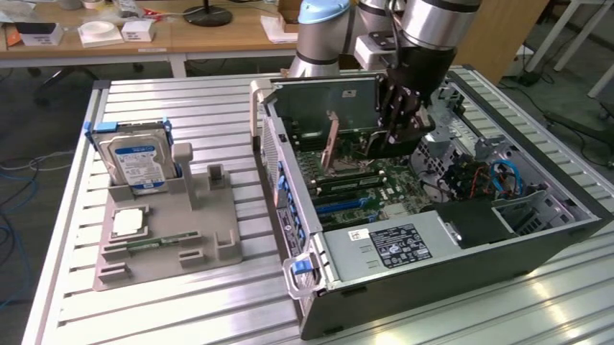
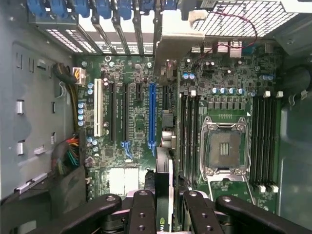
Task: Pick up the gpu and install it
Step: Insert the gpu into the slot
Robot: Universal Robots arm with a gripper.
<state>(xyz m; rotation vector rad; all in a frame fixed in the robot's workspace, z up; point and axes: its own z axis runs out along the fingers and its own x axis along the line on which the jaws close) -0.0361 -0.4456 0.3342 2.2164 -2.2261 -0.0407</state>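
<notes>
The gripper (image 2: 165,210) is clamping its 2 fingers (image 2: 142,209) on the gpu (image 2: 165,168). It is gripping the thin card by its upper edge, so the card is hanging on edge inside the open computer case (image 1: 451,287). The card is running parallel to the long blue slot (image 2: 152,114) on the motherboard (image 2: 224,97), just beside that slot on the side facing the processor socket (image 2: 223,148). Its pale metal bracket (image 2: 178,36) is reaching past the blue slot's far end toward the rear wall of the case.

Well apart from the blue slot, outside the case, the grey holder (image 1: 163,237) is carrying the hard drive (image 1: 139,162).

As I read it, 2 stages are done: picking the card up and bringing it into the case. Seating it is what is left. The card appears to be lining up slightly off the blue slot rather than sitting in it, and I cannot tell whether its lower edge is touching the board.
</notes>
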